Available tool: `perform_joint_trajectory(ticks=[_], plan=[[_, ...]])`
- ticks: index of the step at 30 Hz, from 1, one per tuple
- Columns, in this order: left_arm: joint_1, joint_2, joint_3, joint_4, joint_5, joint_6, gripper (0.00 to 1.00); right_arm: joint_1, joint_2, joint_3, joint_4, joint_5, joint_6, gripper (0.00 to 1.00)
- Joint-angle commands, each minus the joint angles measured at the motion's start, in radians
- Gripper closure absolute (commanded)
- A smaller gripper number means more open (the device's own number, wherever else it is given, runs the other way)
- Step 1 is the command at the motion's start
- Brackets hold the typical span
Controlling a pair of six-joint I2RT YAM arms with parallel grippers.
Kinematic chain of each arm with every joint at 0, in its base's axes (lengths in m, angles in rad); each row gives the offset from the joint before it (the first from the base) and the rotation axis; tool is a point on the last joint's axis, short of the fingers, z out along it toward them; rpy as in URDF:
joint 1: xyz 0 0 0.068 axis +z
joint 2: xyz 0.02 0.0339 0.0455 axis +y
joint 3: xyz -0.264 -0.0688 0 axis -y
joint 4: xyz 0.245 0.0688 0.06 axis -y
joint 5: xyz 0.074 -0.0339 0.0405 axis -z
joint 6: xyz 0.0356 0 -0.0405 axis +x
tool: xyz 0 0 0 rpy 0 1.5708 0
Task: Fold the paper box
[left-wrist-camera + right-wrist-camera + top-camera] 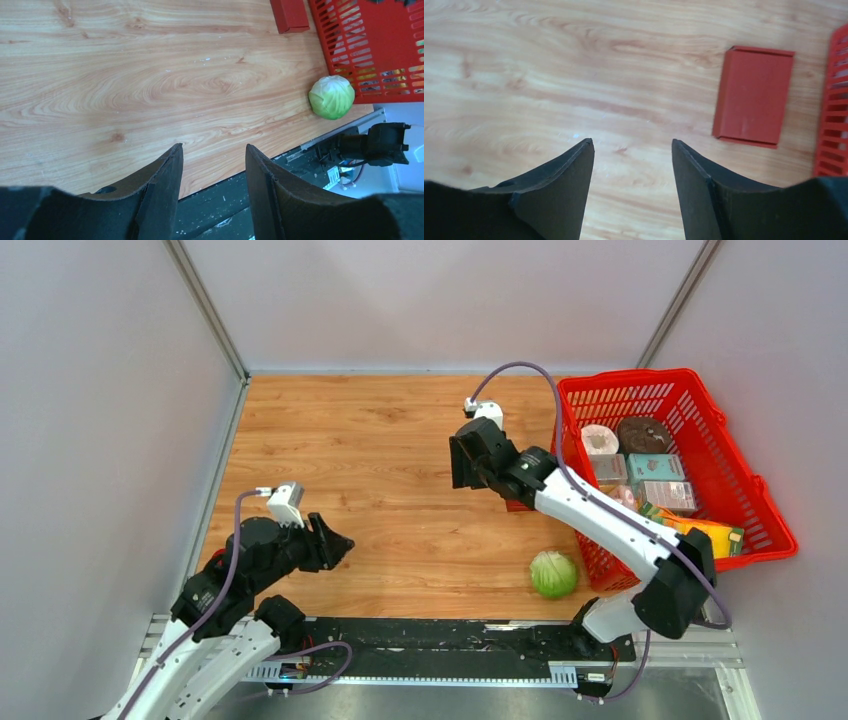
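Note:
The paper box (751, 95) is a dark red folded-up cardboard box lying on the wooden table, beside the red basket's left wall. It also shows at the top edge of the left wrist view (290, 14). In the top view only a sliver of the box (514, 506) shows under the right arm. My right gripper (631, 142) is open and empty, hovering above the table to the left of the box (460, 462). My left gripper (212, 146) is open and empty near the table's front left (338, 543), far from the box.
A bright red mesh basket (620, 378) holding several grocery items stands at the right. A green cabbage (553, 574) lies near the front edge, by the basket's near corner; it also shows in the left wrist view (331, 96). Grey walls enclose the table.

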Motion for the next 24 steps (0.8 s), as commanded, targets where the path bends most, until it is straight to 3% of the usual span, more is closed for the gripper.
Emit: perform_joint_trajectory(ticks=[1, 3, 11, 20, 24], plan=[[0.003, 0.048, 0.101, 0.033, -0.006, 0.012, 0.43, 0.039, -0.102, -0.043, 0.017, -0.078, -0.002, 0.37], [0.003, 0.065, 0.173, 0.012, -0.018, 0.029, 0.42, 0.077, -0.225, -0.009, -0.051, 0.04, -0.041, 0.36], [0.003, 0.205, 0.591, -0.134, -0.19, 0.198, 0.42, 0.082, -0.662, 0.108, -0.045, 0.172, -0.309, 0.0], [0.003, 0.301, 0.895, -0.114, -0.257, 0.347, 0.38, 0.082, -0.739, 0.333, -0.146, 0.322, -0.389, 0.0], [0.005, 0.378, 1.101, -0.153, -0.264, 0.417, 0.36, 0.082, -0.773, 0.403, -0.171, 0.218, -0.434, 0.0]])
